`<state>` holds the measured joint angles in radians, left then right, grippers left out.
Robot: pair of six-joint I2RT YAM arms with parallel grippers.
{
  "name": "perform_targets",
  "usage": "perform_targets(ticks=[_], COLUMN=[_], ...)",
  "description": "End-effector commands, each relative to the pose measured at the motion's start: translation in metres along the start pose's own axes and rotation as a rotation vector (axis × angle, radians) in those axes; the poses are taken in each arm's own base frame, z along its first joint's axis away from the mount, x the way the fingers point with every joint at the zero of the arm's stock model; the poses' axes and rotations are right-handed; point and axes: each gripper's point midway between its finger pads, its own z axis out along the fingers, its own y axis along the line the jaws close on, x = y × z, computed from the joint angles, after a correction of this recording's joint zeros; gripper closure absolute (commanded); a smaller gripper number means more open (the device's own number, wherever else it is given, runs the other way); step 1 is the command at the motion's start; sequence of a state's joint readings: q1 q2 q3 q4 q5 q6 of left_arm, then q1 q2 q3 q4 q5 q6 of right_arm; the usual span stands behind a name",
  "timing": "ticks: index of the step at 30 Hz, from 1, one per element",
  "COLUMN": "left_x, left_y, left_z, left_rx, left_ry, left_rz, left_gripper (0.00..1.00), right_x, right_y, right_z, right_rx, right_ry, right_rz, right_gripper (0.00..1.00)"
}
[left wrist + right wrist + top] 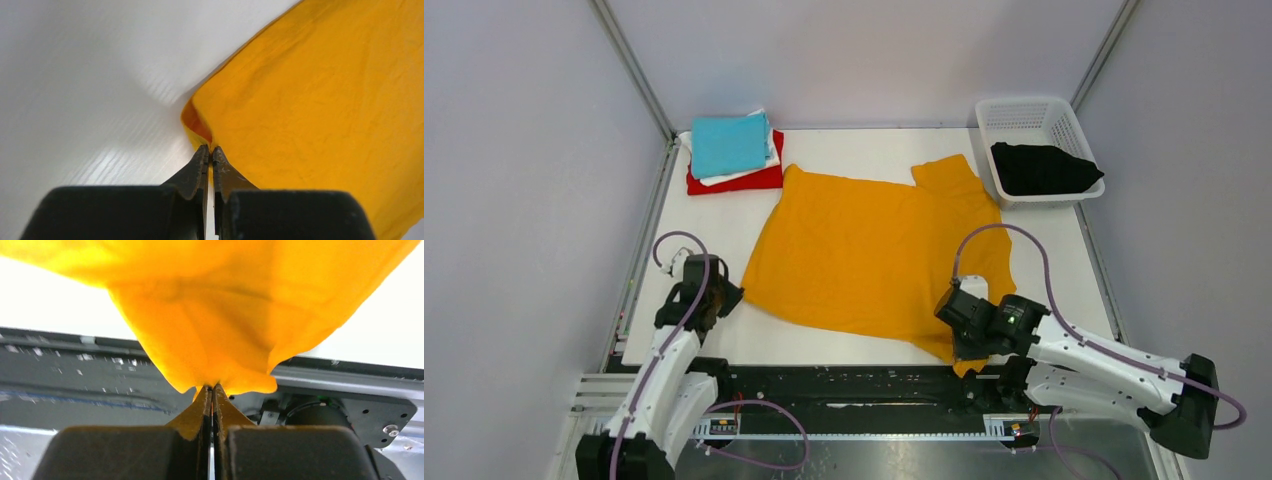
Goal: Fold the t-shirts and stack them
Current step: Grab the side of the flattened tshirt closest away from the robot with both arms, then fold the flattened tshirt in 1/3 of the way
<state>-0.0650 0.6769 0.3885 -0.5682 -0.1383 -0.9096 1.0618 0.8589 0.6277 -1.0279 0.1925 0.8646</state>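
The orange shirt (874,250) is lying spread across the worktop (724,345). The left pincer (210,152) is pinching its near left corner. The right pincer (212,389) is gripping its near right corner, which is hanging past the worktop's front edge. A black shirt (1039,168) is sitting in the basket (1027,110).

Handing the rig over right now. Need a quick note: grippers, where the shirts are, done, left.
Left gripper: shut on the near-left corner of the orange-yellow t-shirt.
Right gripper: shut on its near-right corner, which hangs past the near edge of the table.
That shirt lies spread out, unfolded, mid-table.
Done: teal t-shirt, white t-shirt, red t-shirt folded, stacked far left.
Left: fold and stack the orange-yellow one, then the black t-shirt, bunched in the basket far right.
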Motion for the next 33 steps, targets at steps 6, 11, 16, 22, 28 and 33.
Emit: perform_targets(ticks=[6,11,16,22,28,33], left_x=[-0.048,-0.060,-0.065,-0.068,-0.076,-0.079], left_y=[-0.088,-0.111,-0.128,-0.142,-0.143,-0.150], left_z=[0.014,0.030,0.050,0.076,0.095,0.110], left_rx=[0.184,0.196,0.196,0.156,0.105,0.078], left_ry=[-0.039,-0.037,-0.009,0.008,-0.019,0.007], left_rz=[-0.013,-0.010,0.003,0.029,0.030,0.060], left_gripper=[1.00,1.00,1.00,1.00,1.00,0.61], right_x=[-0.078,-0.102,-0.127,-0.151,-0.194,-0.231], right_y=[-0.024,-0.031,-0.040,-0.048,-0.061,-0.069], right_z=[-0.022,-0.018,-0.014,-0.005,0.009,0.032], right_rx=[0.088,0.114,0.128,0.146,0.165,0.187], right_ry=[-0.213,-0.212,-0.233,-0.215,-0.237,-0.191], right_rz=[0.092,0.111,0.156,0.138,0.130,0.059], right_gripper=[1.00,1.00,1.00,1.00,1.00,0.88])
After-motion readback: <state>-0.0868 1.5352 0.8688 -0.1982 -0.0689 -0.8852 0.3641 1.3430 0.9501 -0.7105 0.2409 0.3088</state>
